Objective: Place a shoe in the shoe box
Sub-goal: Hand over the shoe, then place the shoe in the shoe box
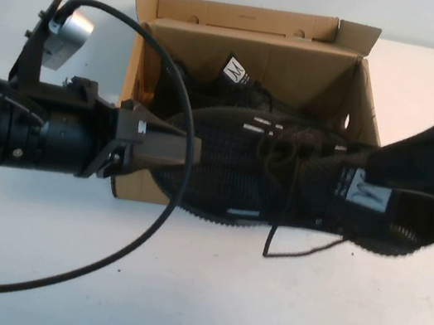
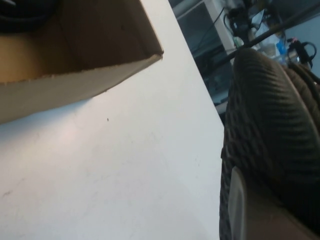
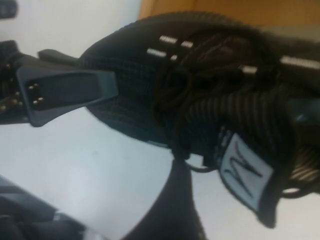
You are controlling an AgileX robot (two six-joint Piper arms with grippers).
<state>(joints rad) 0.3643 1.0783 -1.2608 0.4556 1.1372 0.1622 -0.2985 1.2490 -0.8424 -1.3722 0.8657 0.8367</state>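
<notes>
- The shoe (image 1: 266, 167) is black ribbed mesh with dark laces, short white side stripes and a white tongue label bearing a dark logo.
- It hangs across the front wall of the box (image 1: 134, 181), long axis running left to right, toe toward my left arm, heel toward my right.
- My left gripper (image 1: 171, 148) is clamped on the toe, at the box's front left corner.
- My right gripper (image 1: 367, 168) is at the heel end, its fingers spread wide around the shoe's collar.
- The box is brown corrugated cardboard, lid flap raised at the back; a second shoe (image 1: 231, 81) lies inside.
- The counter (image 1: 194, 293) is plain white and smooth, and a black cable (image 1: 157, 228) loops over it.
</notes>
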